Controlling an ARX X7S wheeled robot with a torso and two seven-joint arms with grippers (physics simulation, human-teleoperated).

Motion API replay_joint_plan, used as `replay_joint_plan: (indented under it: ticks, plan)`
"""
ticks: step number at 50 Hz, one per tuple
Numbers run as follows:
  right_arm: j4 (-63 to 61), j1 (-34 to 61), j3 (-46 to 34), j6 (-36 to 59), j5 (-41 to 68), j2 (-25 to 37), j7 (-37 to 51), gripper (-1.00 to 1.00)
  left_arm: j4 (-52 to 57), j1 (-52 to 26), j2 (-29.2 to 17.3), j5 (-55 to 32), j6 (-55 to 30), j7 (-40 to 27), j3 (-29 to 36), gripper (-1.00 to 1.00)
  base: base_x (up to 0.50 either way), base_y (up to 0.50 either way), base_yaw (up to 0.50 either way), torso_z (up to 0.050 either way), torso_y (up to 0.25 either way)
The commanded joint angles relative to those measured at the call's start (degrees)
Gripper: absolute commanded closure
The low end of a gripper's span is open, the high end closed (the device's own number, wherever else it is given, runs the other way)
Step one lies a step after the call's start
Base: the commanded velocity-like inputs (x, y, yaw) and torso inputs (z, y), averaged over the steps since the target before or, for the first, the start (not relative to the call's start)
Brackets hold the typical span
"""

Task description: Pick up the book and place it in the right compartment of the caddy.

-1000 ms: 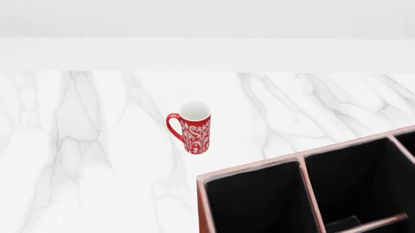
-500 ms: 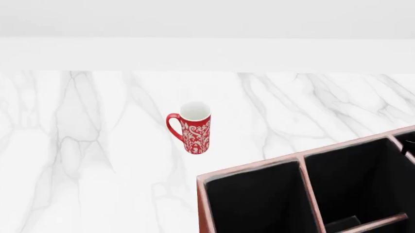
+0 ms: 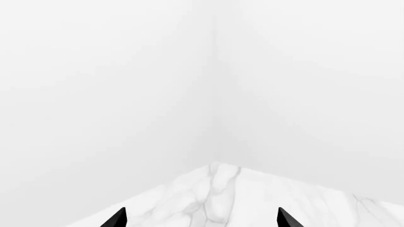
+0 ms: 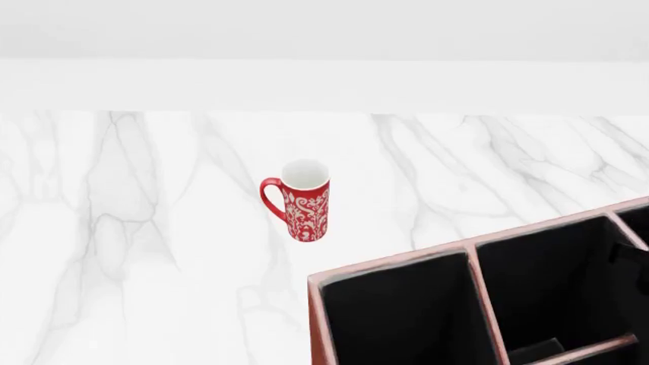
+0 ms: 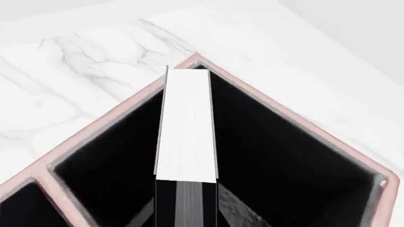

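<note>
On the white marbled tabletop [image 4: 132, 228], toward the left of the head view, nothing stands but bare stone. The left hand [image 3: 200, 221] shows only in its own wrist view, as two black fingertips [image 3: 117, 218] set well apart with nothing between them, over the tabletop where two pale walls meet. Near the middle stands a red patterned mug [image 4: 300, 199], upright, its handle to the left. To the right and nearer lies the caddy [image 4: 390, 268], reddish-brown with a pale pink rim and black compartments split by dividers. In the right wrist view the book [image 5: 186, 137] hangs, white page edges showing, above a large compartment of the caddy [image 5: 296, 127]. The right hand itself is closed on the book.
</note>
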Motion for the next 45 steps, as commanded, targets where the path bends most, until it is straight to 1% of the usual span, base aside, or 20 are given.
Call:
replay_joint_plan:
  ticks: [1,7,8,35,41,45]
  plan:
    - [1.9,0.4,0.0,-1.0,-4.2,-0.6,-2.8,1.00,0.1,-0.1,-0.2,0.0,-0.1,-0.2,0.1,-1.00,0.01,0.00,0.00,0.000,0.000]
    - [2.1,0.4,0.2,-1.0,-3.7,-0.7,-3.3,1.00,0.2,0.0,-0.1,-0.1,0.1,-0.1,0.0,-1.00,0.01,0.00,0.00,0.000,0.000]
    - [1.9,0.2,0.3,-0.9,-3.6,-0.7,-3.2,-1.00,0.1,0.0,-0.1,-0.2,0.1,-0.1,-0.1,-1.00,0.00,0.00,0.00,0.000,0.000]
    - [2.0,0.4,0.2,-1.1,-3.3,-0.7,-3.4,-1.00,0.1,0.0,-0.3,-0.2,0.1,-0.2,0.2,-1.00,0.00,0.00,0.00,0.000,0.000]
    - [0.8,1.5,0.2,-0.9,-3.1,-0.7,-2.9,-1.00,0.6,-0.9,-1.6,-0.8,-2.2,-0.9,0.8,-1.00,0.00,0.00,0.00,0.000,0.000]
    - [-1.9,4.7,0.3,-1.4,-3.9,-0.7,-1.2,-1.00,1.5,-2.9,-3.8,-2.6,-6.1,-1.8,1.7,-1.00,0.00,0.00,0.00,0.000,0.000]
